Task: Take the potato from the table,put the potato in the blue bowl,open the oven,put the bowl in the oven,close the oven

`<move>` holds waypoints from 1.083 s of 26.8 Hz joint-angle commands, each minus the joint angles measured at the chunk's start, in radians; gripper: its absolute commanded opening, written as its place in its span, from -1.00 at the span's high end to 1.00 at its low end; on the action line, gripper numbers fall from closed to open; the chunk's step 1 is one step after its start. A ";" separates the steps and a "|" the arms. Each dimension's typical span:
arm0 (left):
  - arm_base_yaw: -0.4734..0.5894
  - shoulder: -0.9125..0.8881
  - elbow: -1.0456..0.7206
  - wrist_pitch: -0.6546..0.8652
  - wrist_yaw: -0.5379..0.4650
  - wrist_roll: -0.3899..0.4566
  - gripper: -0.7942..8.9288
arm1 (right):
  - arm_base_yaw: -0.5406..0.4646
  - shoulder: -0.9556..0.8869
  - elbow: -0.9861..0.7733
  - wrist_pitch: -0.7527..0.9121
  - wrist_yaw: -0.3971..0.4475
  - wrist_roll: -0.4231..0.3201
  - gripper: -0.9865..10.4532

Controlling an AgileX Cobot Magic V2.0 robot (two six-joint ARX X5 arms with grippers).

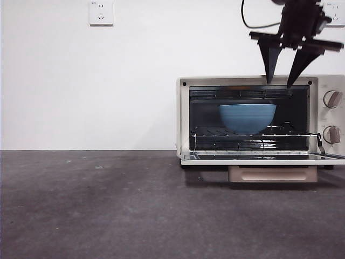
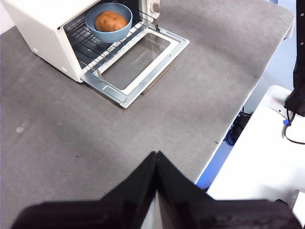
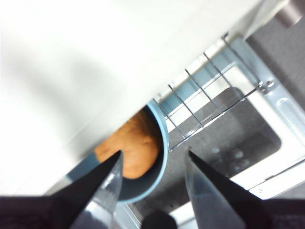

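Observation:
The cream-white oven [image 1: 259, 81] stands at the right of the table [image 1: 108, 205] with its door [image 1: 264, 157] folded down flat. On the wire rack inside sits the blue bowl [image 1: 247, 117] [image 2: 108, 24] [image 3: 159, 167], and the orange-brown potato [image 2: 111, 21] [image 3: 133, 150] lies in it. My right gripper [image 1: 279, 82] [image 3: 152, 164] hangs open just above the oven's front top edge, holding nothing. Well back from the oven, my left gripper [image 2: 156, 153] is shut and empty over the table.
The oven's two knobs [image 1: 332, 99] are at its right side, and the beige handle [image 1: 272, 174] hangs under the open door. A white wall with a socket [image 1: 101, 12] is behind. The table's edge [image 2: 248, 95] runs near the left gripper.

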 commanded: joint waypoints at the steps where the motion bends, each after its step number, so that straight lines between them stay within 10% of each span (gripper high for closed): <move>1: -0.003 -0.004 -0.006 0.002 -0.003 0.011 0.85 | 0.000 0.011 0.051 -0.034 0.010 -0.058 0.44; 17: -0.003 0.044 -0.006 0.003 -0.003 -0.016 0.85 | 0.078 -0.164 0.285 -0.097 0.138 -0.646 0.45; 29: -0.002 0.179 -0.006 0.058 -0.037 -0.016 0.85 | 0.098 -0.575 0.070 -0.097 0.319 -0.845 0.62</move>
